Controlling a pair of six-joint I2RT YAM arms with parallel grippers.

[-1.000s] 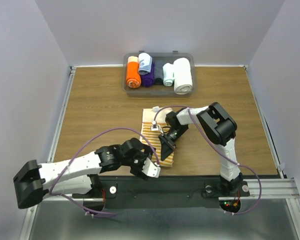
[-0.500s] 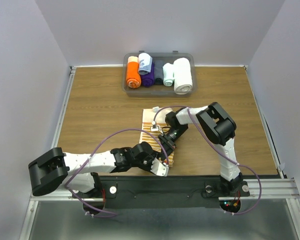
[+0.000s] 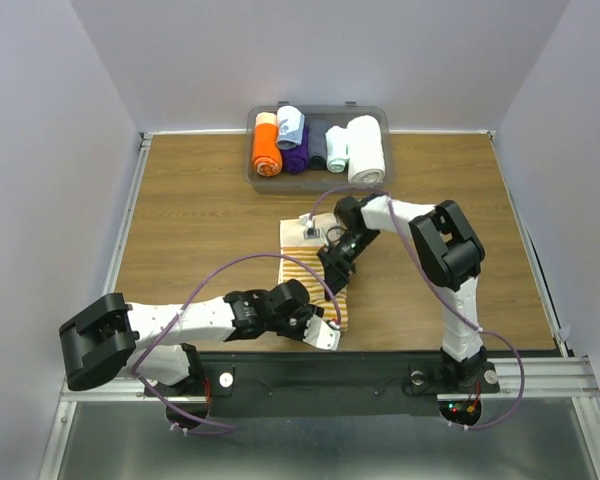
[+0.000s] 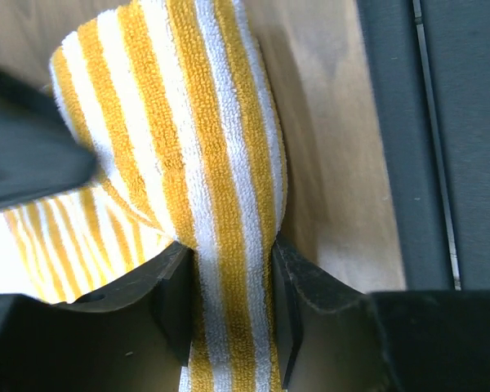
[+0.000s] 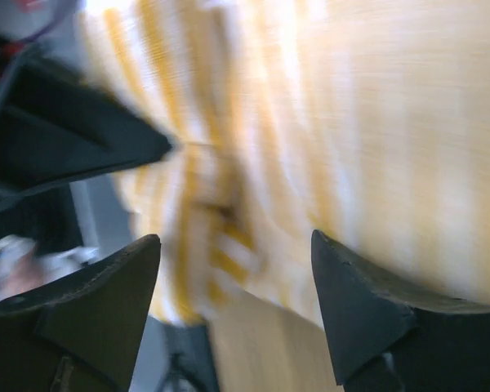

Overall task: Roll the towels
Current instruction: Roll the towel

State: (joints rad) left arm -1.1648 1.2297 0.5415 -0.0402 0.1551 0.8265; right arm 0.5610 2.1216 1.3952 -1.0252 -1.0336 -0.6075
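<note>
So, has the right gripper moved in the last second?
Yes. The right gripper has shifted up the striped towel, away from the arm bases and toward the bin.

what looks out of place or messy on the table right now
Only the striped towel: its near end, by the table's front edge, is humped into a loose fold pinched in the left gripper, while the rest lies flat. The rolls in the bin look tidy.

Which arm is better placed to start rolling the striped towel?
Left. The left gripper pinches the curled near edge of the striped towel; the right gripper hangs open above it, holding nothing.
</note>
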